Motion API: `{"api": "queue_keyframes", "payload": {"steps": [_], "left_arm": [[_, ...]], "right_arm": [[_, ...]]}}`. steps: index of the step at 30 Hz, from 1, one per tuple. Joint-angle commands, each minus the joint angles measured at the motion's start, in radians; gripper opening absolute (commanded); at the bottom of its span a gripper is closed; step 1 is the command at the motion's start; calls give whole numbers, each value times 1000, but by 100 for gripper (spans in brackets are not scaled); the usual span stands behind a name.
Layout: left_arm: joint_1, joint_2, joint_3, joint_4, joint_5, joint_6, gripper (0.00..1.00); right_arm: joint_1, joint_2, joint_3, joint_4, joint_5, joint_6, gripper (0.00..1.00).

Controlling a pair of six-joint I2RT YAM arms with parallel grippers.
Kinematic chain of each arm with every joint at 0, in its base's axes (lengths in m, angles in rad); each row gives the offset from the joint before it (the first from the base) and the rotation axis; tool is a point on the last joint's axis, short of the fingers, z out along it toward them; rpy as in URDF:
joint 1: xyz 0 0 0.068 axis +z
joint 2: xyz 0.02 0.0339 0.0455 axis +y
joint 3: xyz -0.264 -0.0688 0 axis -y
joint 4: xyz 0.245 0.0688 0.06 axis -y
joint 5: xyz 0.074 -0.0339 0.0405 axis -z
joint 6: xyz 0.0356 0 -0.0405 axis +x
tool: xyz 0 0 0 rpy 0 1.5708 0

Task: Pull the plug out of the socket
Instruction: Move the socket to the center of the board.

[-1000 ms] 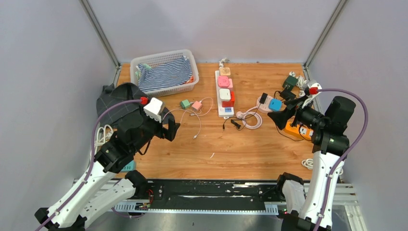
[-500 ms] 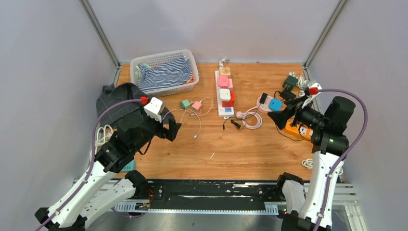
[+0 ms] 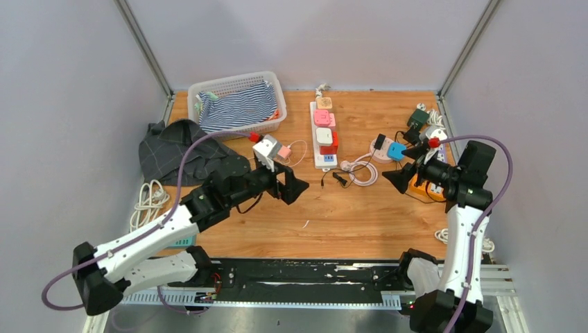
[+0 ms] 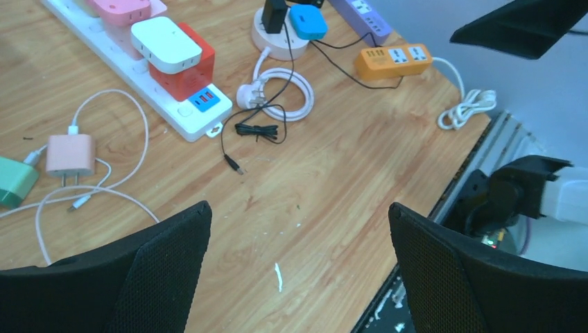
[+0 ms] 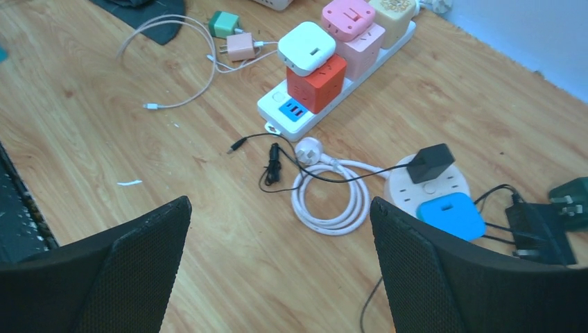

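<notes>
As the overhead view shows, the white power strip (image 3: pixel 320 164) lies at the middle of the worktop (image 3: pixel 360 215). Its long axis runs away from the arms, with the blue USB end nearest them. Along it stand a beige plug (image 5: pixel 392 10), a pink plug (image 5: pixel 348 19) and a red cube adapter (image 5: pixel 316 83). A white plug (image 5: pixel 306 47) sits on top of the red cube, flat face up.

Just right of the strip's near end lies a coiled white cable (image 5: pixel 333 201) with a thin black lead (image 5: pixel 272 170) beside it. Further right is a round white socket (image 5: pixel 433 186) carrying a black plug (image 5: pixel 430 163) and a blue plug (image 5: pixel 451 215). An orange power strip (image 4: pixel 393 61) lies near the worktop's right edge. Left of the white strip lie a pink charger (image 4: pixel 69 154) and a green charger (image 4: pixel 14 182) with white leads.

The left fingers (image 4: pixel 152 270) are spread wide and empty over bare wood. In their wrist view the strip lies at the upper left, well beyond the fingertips. The right fingers (image 5: pixel 118 277) are likewise wide and empty. In their view the strip is ahead between them, and the coiled cable lies nearer than the strip.
</notes>
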Motion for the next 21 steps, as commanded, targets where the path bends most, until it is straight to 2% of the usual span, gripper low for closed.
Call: {"api": "queue_keyframes", "payload": {"steps": [1,5,9,14,21], "left_arm": [[-29,131,55,137,-98,113,100],[-29,219,27,255,-63,189,100],[-29,292,-10,351,-6,265,100],[-29,386,14,368,5,391,100],[-29,423,-32,381,-18,425,100]], "right_arm": [[6,95,103,-23,62,-153,100],[27,251,241,-101,176,-199,100],[34,382,329,-110,226,-186,100],[36,552,467,-121,295,-121,99],[120,764,615,-211,469,-122,96]]}}
